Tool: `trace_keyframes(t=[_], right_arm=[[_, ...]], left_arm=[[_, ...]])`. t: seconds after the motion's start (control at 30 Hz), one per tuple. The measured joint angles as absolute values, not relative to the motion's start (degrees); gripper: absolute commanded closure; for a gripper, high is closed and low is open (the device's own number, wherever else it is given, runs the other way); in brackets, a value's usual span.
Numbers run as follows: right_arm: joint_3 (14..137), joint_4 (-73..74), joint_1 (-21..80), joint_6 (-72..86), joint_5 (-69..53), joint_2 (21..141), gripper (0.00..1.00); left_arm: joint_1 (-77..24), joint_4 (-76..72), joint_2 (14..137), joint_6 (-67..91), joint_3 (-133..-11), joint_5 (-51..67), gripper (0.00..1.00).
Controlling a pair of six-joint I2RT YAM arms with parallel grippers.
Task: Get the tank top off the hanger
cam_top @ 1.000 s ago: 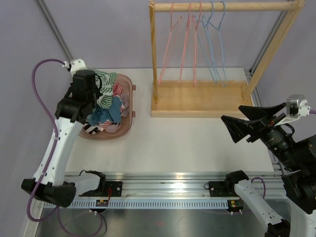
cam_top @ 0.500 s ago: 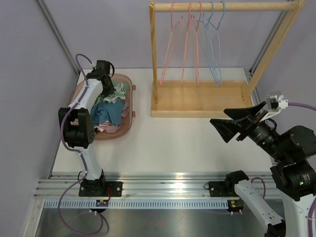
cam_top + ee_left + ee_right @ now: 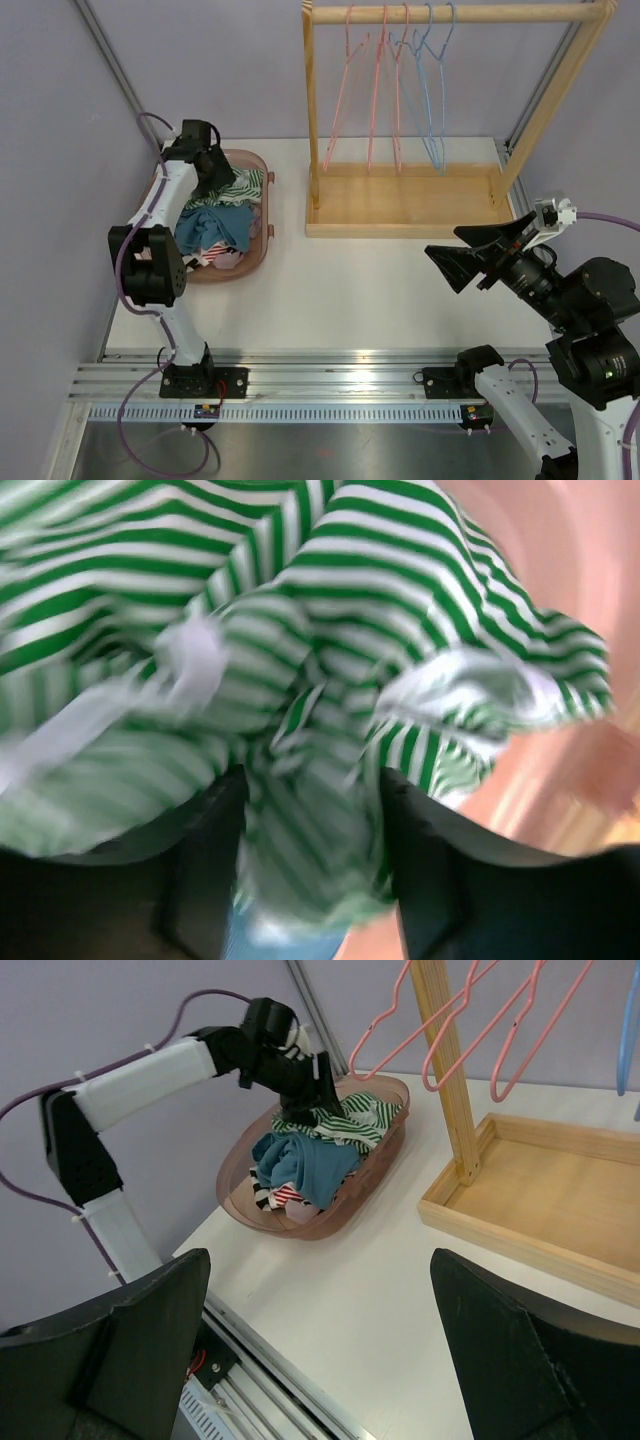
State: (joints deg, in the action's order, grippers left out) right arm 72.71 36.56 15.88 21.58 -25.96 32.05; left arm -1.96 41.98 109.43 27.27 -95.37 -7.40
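The green-and-white striped tank top (image 3: pixel 242 185) lies crumpled at the far end of the pink basket (image 3: pixel 262 238), off any hanger. My left gripper (image 3: pixel 214 172) hangs right over it. In the left wrist view the tank top (image 3: pixel 330 630) fills the frame, and loose folds sit between the parted jaws of the left gripper (image 3: pixel 310 780). Bare pink and blue hangers (image 3: pixel 390 90) hang on the wooden rack. My right gripper (image 3: pixel 442 243) hovers wide open above the table at the right, holding nothing. In its own view, the right gripper (image 3: pixel 320 1255) faces the tank top (image 3: pixel 345 1120).
The basket (image 3: pixel 300 1228) also holds a teal garment (image 3: pixel 215 225) and red-striped and black-striped pieces. The wooden rack's tray base (image 3: pixel 400 205) stands at the back middle, its posts rising to a top rail (image 3: pixel 460 13). A metal rail (image 3: pixel 320 385) runs along the near edge.
My left arm has come down over the basket's far end and its jaws have parted over the striped top. The right gripper has drifted slightly left.
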Motion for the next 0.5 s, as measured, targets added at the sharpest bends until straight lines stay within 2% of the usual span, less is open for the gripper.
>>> trace_keyframes(t=[0.07, 0.1, 0.13, 0.5], right_arm=[[72.71, 37.19, 15.88, 21.17, -25.08, 32.05, 0.01], [72.73, 37.63, 15.88, 20.88, -24.47, 32.08, 0.01], [72.75, 38.15, 15.88, 20.64, -23.75, 32.16, 0.0], [74.65, 45.82, 15.88, 16.16, -6.07, 36.21, 0.0]], left_arm=[[-0.95, 42.92, 105.41, 27.4, -95.26, -7.22, 0.2], [-0.38, 43.38, 103.13, 27.38, -95.24, -7.18, 0.07], [0.12, 43.75, 101.21, 27.22, -95.24, -7.2, 0.01], [1.06, 45.78, 71.66, 19.64, -91.22, -0.23, 0.01]])
